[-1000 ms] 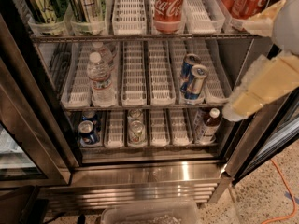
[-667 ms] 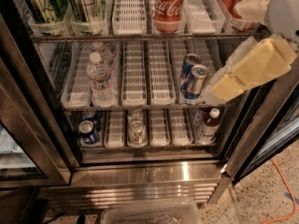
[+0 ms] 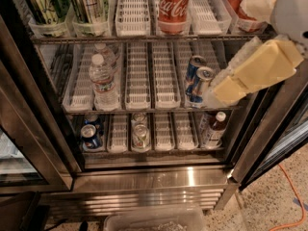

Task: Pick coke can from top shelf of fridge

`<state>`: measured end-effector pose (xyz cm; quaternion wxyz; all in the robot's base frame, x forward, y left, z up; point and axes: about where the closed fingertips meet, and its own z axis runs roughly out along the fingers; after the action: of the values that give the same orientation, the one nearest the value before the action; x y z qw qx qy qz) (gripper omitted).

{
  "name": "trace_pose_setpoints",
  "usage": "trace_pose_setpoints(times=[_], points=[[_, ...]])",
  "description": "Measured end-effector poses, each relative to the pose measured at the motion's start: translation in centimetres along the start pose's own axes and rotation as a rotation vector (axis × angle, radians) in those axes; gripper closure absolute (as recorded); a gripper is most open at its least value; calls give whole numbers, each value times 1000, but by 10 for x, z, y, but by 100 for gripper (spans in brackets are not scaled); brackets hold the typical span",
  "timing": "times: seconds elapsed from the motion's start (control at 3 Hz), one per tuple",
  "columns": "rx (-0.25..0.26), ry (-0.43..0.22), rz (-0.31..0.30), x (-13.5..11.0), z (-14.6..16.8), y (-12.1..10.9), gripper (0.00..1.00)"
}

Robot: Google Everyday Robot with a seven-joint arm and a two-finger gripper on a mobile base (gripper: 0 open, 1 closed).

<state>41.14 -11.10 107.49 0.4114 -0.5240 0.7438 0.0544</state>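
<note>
Step in hand: approach. The red aluminium coke can [image 3: 173, 6] stands upright at the front of the white-trayed wire top shelf [image 3: 132, 13] of the stainless-steel fridge [image 3: 144, 182]. The cream two-finger gripper [image 3: 219, 94] hangs below and right of the can. Its jaws are open. Next move, as judged: raise the gripper and shift it left to the can.

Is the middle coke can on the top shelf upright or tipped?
Upright: the coke can stands on its base; the gripper is at right, beside the blue cans.

The pale yellow blocky gripper [image 3: 220, 92], at three o'clock, tapers down from a smooth, rounded grey-white arm joint [image 3: 291, 11] at two o'clock.
</note>
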Motion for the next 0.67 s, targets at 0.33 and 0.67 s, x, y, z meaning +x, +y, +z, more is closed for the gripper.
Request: trace_pose_setpoints(times=[0.33,0.67], points=[[36,-55,26,-11,17,8,0],[116,-127,51,-24,38,2,0]])
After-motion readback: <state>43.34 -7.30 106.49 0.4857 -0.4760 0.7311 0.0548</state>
